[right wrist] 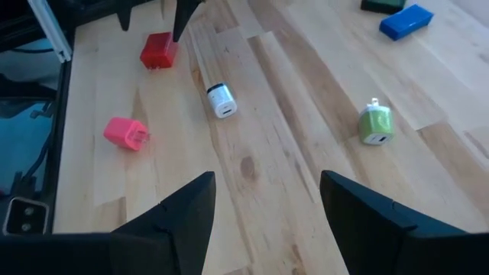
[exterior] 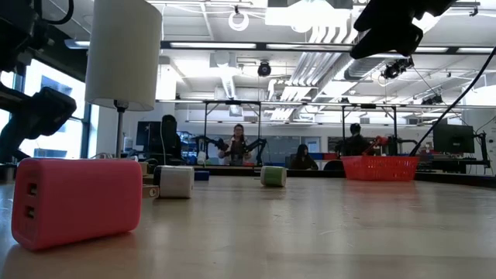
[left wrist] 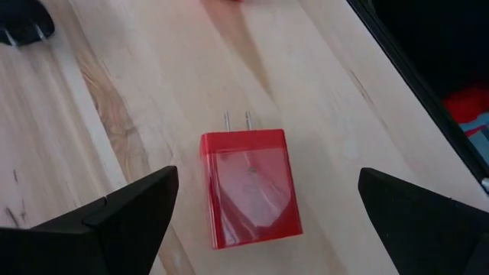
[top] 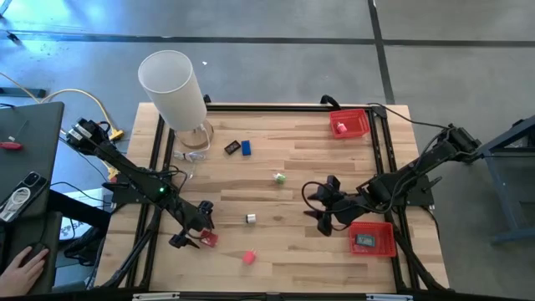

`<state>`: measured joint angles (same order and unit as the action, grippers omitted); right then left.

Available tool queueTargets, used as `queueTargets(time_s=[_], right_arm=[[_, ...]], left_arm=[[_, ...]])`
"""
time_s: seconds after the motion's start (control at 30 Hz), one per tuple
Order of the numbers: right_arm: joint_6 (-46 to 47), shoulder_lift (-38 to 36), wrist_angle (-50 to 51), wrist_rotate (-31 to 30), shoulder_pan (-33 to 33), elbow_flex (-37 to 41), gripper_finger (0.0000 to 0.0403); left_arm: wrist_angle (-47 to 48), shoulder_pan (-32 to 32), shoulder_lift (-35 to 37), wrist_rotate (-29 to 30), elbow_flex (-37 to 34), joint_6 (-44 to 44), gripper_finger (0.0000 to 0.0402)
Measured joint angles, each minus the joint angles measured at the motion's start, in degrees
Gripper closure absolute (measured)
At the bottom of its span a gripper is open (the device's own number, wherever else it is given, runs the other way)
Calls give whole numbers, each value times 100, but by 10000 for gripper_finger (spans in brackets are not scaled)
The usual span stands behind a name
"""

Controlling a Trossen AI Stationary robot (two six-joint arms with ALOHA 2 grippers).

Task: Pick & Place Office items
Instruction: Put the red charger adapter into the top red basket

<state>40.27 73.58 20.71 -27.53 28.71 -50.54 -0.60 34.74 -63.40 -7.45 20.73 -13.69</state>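
Bench near edge: left gripper (left wrist: 263, 221), fingers wide, straddles the red charger (left wrist: 248, 187); off-centre closure may skid it off.

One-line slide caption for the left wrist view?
Left pincer open above a red charger lying flat on the wooden table, prongs pointing away.

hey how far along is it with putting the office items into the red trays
Early on. Done: one dark item lies in the near red tray; the far red tray holds something red. In hand: the open left gripper straddles the red charger, not yet gripped. The open right gripper holds nothing. Left: pink charger, white charger, green charger, blue piece, black piece.
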Motion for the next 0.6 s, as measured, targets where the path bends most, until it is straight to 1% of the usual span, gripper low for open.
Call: queueTargets(time_s=[0.1, 0.3, 0.6], right_arm=[[14, 0, 0, -105, 0, 0, 179], [64, 0, 0, -92, 0, 0, 179], [181, -2, -17, -86, -85, -2, 179]], left_arm=[[2, 1, 0, 0, 0, 7, 7], [7, 2, -13, 8, 0, -328, 7], [9, 0, -13, 17, 1, -422, 7]])
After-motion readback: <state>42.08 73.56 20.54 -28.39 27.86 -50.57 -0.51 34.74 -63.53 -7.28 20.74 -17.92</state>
